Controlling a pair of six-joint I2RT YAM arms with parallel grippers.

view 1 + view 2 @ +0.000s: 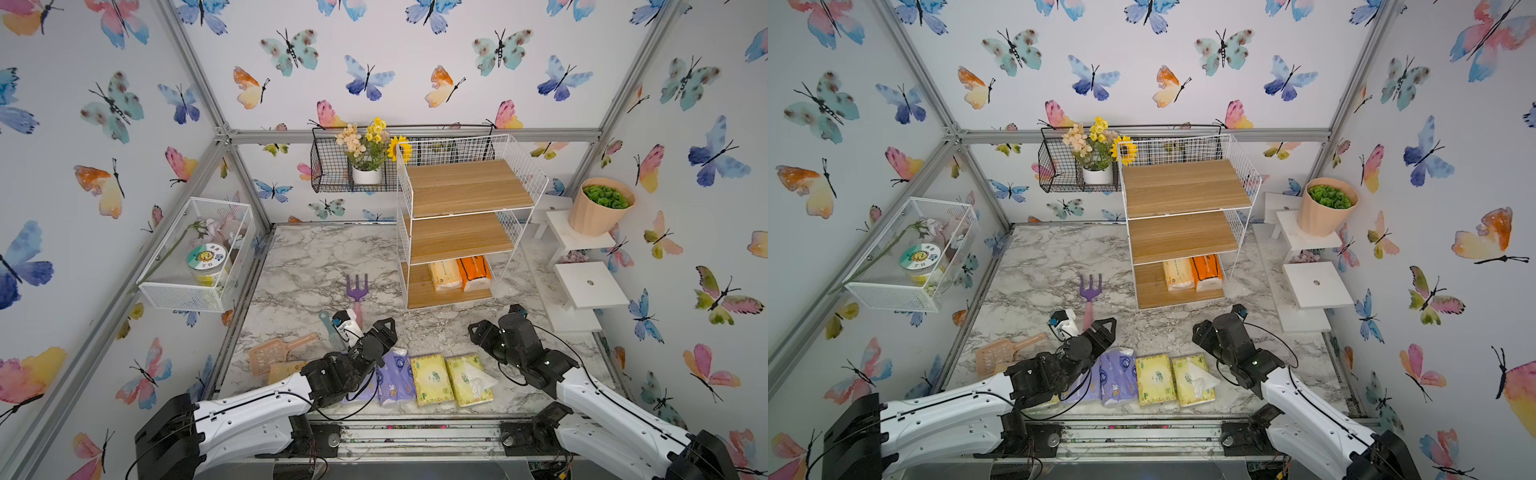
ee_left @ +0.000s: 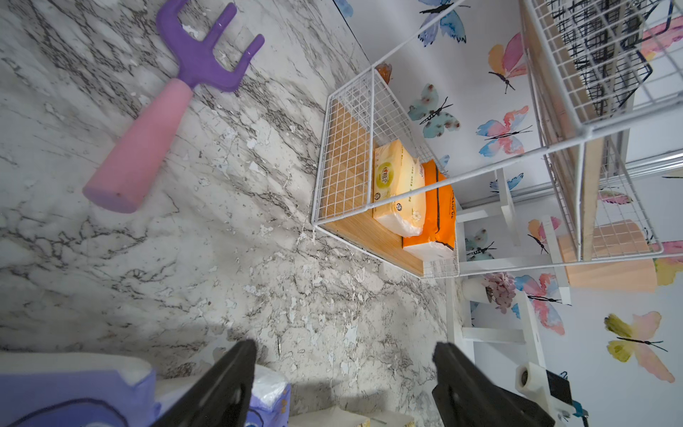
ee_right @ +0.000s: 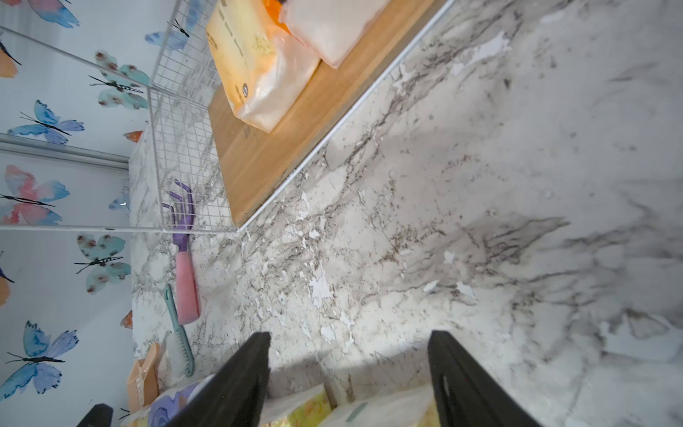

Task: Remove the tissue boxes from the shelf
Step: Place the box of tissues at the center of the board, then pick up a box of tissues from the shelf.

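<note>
So, two tissue packs are left on the shelf (image 1: 457, 239) and both sit on the bottom board — a peach pack (image 1: 444, 275) and an orange pack (image 1: 474, 272), side by side and touching, with the orange one toward the robot's right. The two upper boards are bare. The other packs lie in a row along the near edge of the surface (image 1: 311, 266): purple packs (image 1: 395, 374) partly under the left arm, then two yellow-green packs (image 1: 432, 378) next to them. The left hand (image 2: 343, 344) hovers over the purple packs, jaws apart with nothing between them. The right hand (image 3: 349, 334) is also spread and empty, hanging above bare surface just past the yellow-green packs. What matters for the next grab is that both shelf packs have their long axis running front to back, so only the short ends face the arms and the openings are low under the middle board. The right hand looks clearly nearer — the orange pack lies almost straight ahead of it, while the left hand sits further back and off to the shelf's left side, beside the purple rake (image 1: 357, 291). My guess is the right arm goes in low and level, jaws across the narrow width of the orange pack.
</note>
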